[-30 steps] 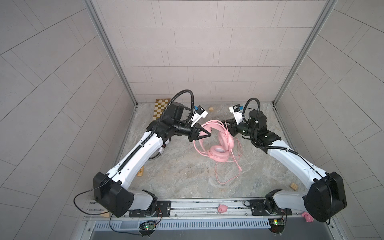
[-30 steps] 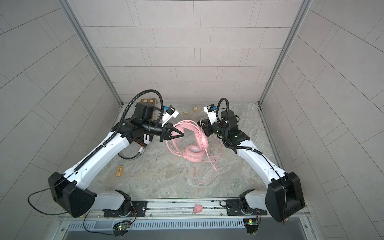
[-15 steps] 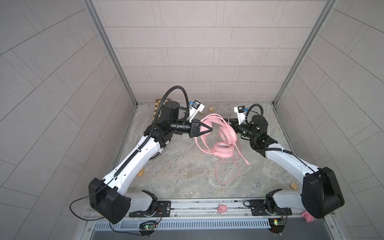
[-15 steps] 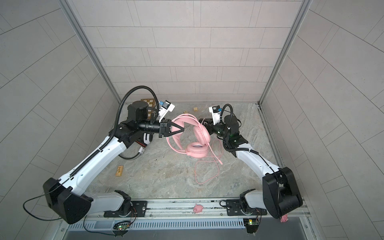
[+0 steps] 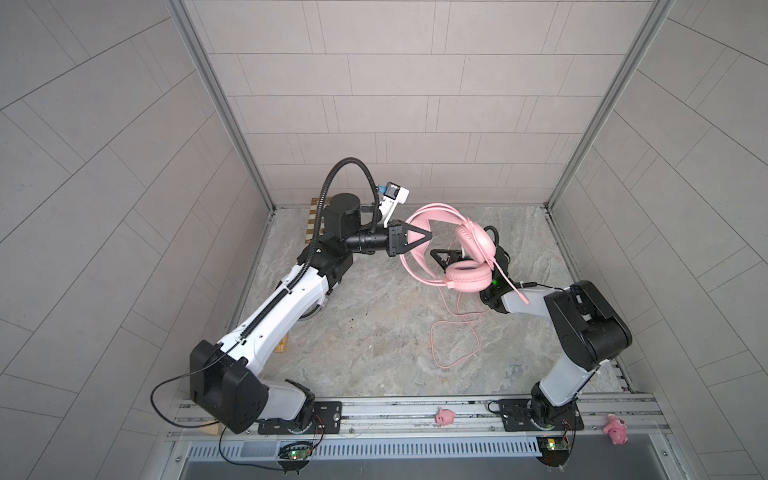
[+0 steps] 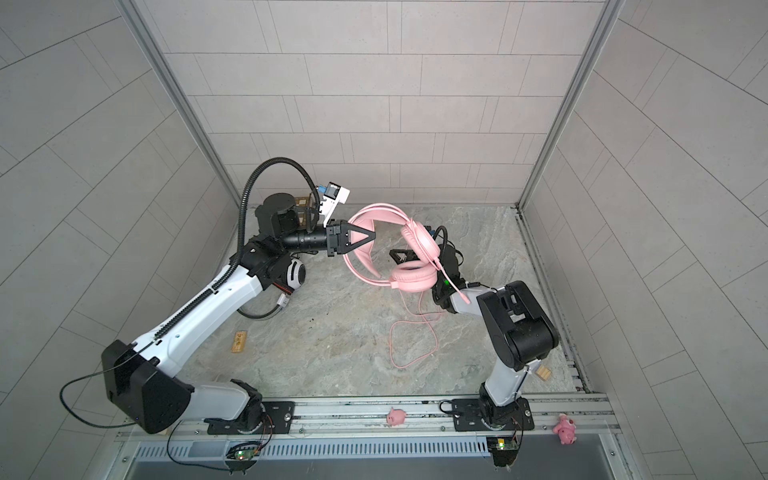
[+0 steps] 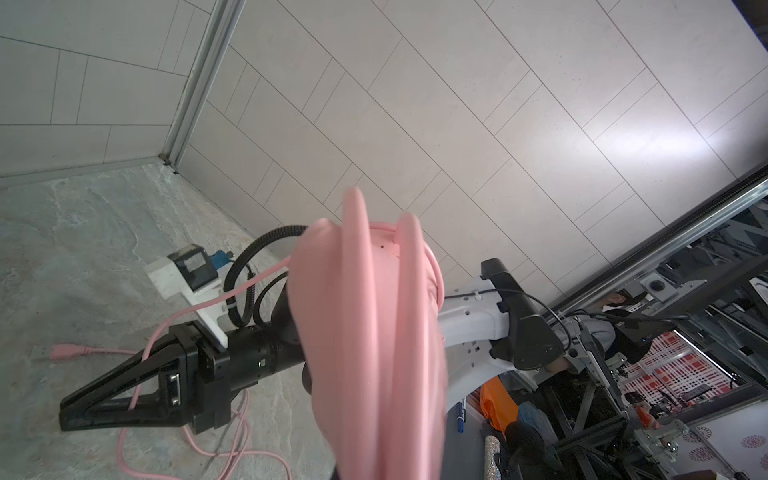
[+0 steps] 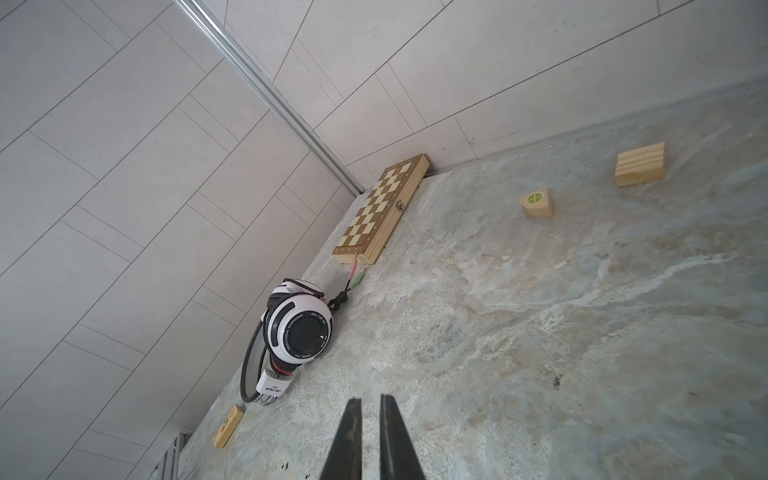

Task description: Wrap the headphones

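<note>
The pink headphones hang in the air over the middle of the floor. My left gripper is shut on their headband, which hides its jaws in the left wrist view. My right gripper sits low under the ear cups, fingers nearly together. The pink cord runs from the headset to that gripper's fingers well behind the tips, then drops in loops to the floor. The white and black headphones lie wrapped by the left wall.
A folded chessboard lies in the back left corner. Small wooden blocks are scattered on the floor. Two pink pig toys sit on the front rail.
My left gripper has lifted the pink headphones higher. My right arm has folded back, bringing its gripper under the ear cups; the cord now trails lower.
</note>
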Available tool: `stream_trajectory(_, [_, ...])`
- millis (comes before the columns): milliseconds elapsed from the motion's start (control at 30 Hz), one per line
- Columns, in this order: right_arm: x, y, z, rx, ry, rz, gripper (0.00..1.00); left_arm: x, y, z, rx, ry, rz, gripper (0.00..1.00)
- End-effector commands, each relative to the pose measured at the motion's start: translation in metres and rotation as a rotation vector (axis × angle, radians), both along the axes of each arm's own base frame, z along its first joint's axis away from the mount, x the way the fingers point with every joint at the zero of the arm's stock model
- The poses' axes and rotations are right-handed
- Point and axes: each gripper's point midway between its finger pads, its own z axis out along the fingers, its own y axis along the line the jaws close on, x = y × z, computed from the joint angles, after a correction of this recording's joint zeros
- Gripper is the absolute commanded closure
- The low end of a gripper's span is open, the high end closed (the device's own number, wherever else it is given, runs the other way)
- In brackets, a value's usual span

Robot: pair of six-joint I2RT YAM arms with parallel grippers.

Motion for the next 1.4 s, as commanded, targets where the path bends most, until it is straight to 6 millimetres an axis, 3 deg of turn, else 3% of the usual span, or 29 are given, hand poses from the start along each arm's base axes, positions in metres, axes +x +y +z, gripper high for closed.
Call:
stream_trajectory(0, [0.003,0.002,0.021,0.107,-0.051,-0.005,0.89,0.002,0.001,0.048,-0.094,-0.142,0.021,1.0])
stream_trajectory(267, [0.002,0.009,0.0,0.183,-0.007,-0.03,0.89,0.023,0.008,0.062,-0.19,-0.165,0.163,1.0])
stream_trajectory(500, [-0.005,0.013,-0.001,0.263,0.011,-0.016,0.87,0.043,0.025,0.073,-0.309,-0.18,0.328,1.0])
stream_trajectory(733, [-0.031,0.036,-0.008,0.223,0.035,0.049,0.88,0.07,0.05,0.079,-0.326,-0.267,0.567,1.0])
stream_trajectory(1000, [-0.079,0.049,-0.021,0.189,0.079,0.129,0.88,0.116,0.056,0.045,-0.134,-0.282,0.744,1.0])
stream_trajectory(1200, [-0.113,0.047,-0.003,0.12,0.057,0.17,0.97,0.136,0.066,0.013,0.042,-0.342,0.848,1.0])
stream_trajectory(1367, [-0.142,0.041,0.01,-0.089,0.005,0.172,1.0,0.147,0.087,-0.005,0.114,-0.342,0.903,1.0])
